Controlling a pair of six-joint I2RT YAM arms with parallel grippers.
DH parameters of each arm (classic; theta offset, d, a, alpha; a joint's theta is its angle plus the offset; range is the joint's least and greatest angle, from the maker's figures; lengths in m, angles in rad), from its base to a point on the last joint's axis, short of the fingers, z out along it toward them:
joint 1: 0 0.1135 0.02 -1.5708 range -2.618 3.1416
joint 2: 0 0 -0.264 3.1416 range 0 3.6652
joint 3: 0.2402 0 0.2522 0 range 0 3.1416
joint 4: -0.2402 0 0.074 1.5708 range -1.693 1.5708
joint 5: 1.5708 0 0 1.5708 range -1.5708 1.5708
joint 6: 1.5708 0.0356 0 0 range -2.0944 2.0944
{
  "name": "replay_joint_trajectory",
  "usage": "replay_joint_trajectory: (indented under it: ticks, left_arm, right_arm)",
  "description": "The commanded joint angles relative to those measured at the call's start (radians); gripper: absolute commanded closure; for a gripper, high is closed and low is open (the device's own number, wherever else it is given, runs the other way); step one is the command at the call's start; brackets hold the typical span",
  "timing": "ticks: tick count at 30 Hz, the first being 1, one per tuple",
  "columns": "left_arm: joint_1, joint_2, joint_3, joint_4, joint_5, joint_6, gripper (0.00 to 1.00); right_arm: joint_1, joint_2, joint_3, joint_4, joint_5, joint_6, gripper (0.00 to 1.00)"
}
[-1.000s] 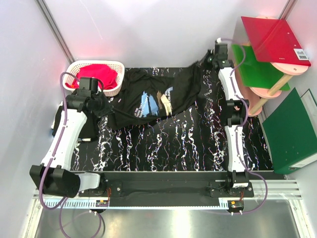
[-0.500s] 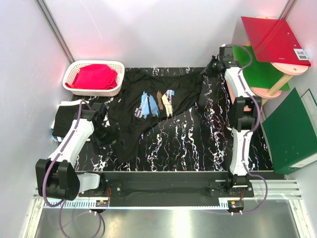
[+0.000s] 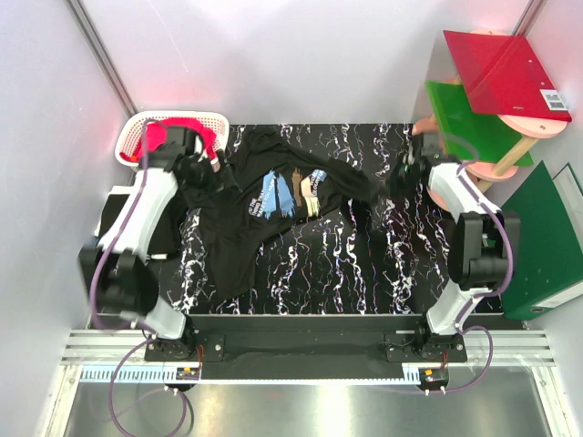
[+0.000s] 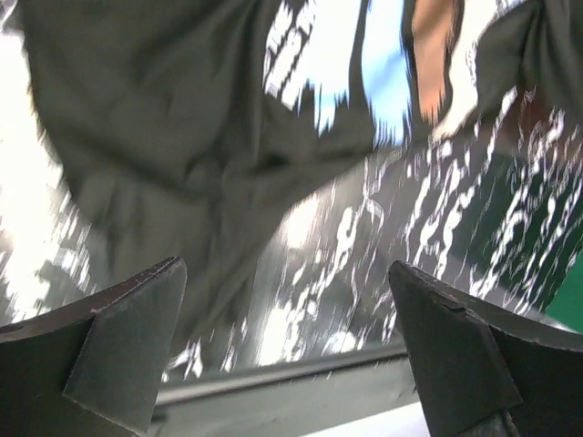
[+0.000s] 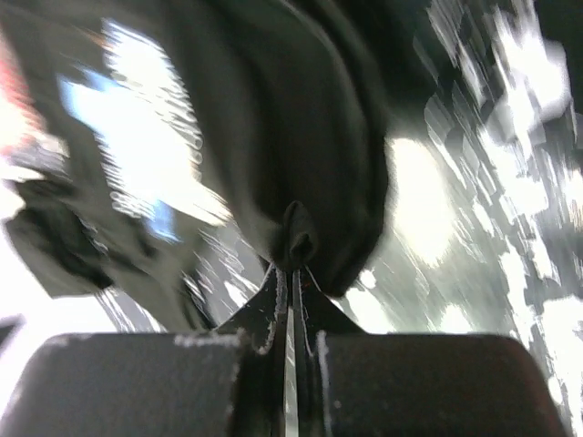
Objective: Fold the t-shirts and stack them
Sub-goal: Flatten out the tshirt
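Our right gripper (image 5: pixel 293 273) is pressed together on a bunched fold of the soft black cotton t-shirt with slanted blue, orange and pale-blue brush strokes (image 3: pixel 273 196), and the cloth trails away ahead of its fingertips. Our left gripper (image 4: pixel 287 269) stands spread wide with nothing between its fingers. The shirt lies crumpled on the black marbled table (image 3: pixel 346 264) below and ahead of it. With one edge held, we judge that a right-arm pull would drag and twist the shirt rather than flatten it. Closing here, the left could pinch several layers, or snag the white plastic basket (image 3: pixel 219 120) close beside it.
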Motion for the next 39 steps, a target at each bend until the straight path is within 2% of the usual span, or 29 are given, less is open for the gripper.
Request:
replay_joint_trajectory:
  ticks: [1, 3, 7, 9, 12, 15, 17, 23, 26, 30, 32, 34, 39]
  left_arm:
    - [-0.004, 0.216, 0.188, 0.149, 0.051, -0.019, 0.01]
    - [-0.009, 0.348, 0.286, 0.155, 0.054, -0.016, 0.01]
    - [-0.010, 0.612, 0.611, 0.170, 0.066, -0.048, 0.01]
    - [-0.012, 0.687, 0.758, 0.202, 0.085, -0.071, 0.04]
    - [-0.012, 0.795, 0.852, 0.305, 0.091, -0.125, 0.12]
    - [-0.012, 0.873, 0.857, 0.438, 0.109, -0.221, 0.19]
    - [-0.012, 0.930, 0.856, 0.502, 0.126, -0.258, 0.20]
    - [-0.013, 1.037, 0.817, 0.771, 0.157, -0.379, 0.10]
    - [-0.015, 1.089, 0.869, 0.787, 0.129, -0.392, 0.09]
    - [-0.021, 1.122, 0.949, 0.767, 0.036, -0.337, 0.09]
    - [-0.023, 1.125, 0.961, 0.728, 0.019, -0.311, 0.16]
    - [-0.027, 1.108, 0.986, 0.669, -0.038, -0.233, 0.18]
    - [-0.062, 1.010, 0.917, 0.597, -0.203, 0.003, 0.09]
  right_arm:
    - [-0.031, 0.113, -0.080, -0.103, -0.094, 0.001, 1.00]
    - [-0.031, 0.215, -0.039, -0.163, -0.103, -0.041, 1.00]
    - [-0.059, 0.321, 0.090, -0.200, -0.118, -0.070, 1.00]
    - [-0.059, 0.343, 0.137, -0.201, -0.114, -0.070, 1.00]
    - [-0.059, 0.371, 0.180, -0.207, -0.118, -0.076, 1.00]
    - [-0.059, 0.384, 0.191, -0.206, -0.126, -0.075, 1.00]
    - [-0.059, 0.391, 0.194, -0.204, -0.143, -0.078, 1.00]
    - [-0.059, 0.371, 0.182, -0.212, -0.154, -0.085, 1.00]
    - [-0.059, 0.357, 0.165, -0.215, -0.163, -0.090, 1.00]
    - [-0.061, 0.348, 0.151, -0.229, -0.169, -0.096, 1.00]
    - [-0.061, 0.348, 0.151, -0.237, -0.172, -0.099, 1.00]
    - [-0.061, 0.348, 0.151, -0.244, -0.175, -0.102, 1.00]
    - [-0.062, 0.358, 0.165, -0.260, -0.183, -0.110, 1.00]
